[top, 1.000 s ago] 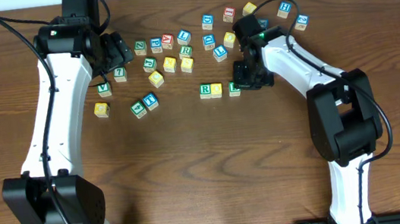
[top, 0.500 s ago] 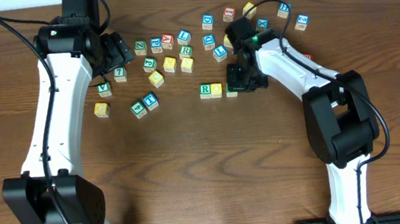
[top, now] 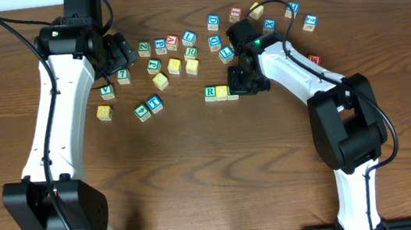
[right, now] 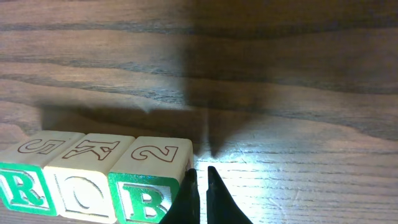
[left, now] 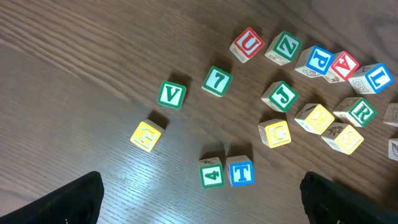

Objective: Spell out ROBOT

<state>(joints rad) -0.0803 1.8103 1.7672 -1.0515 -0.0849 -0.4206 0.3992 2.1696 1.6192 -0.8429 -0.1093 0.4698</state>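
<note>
Since the clenched right tool rests against the B cube, set flush after the R cube and yellow-faced cube, any nudge should run squarely along the row.

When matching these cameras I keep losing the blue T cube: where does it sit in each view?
Overhead: blue T cube left of centre, beside the left arm.
Left wrist: lower middle.
Right wrist: not in it.
Shared landmark: the green 4 cube right beside it on its picture-left, seen in overhead and left wrist.
</note>
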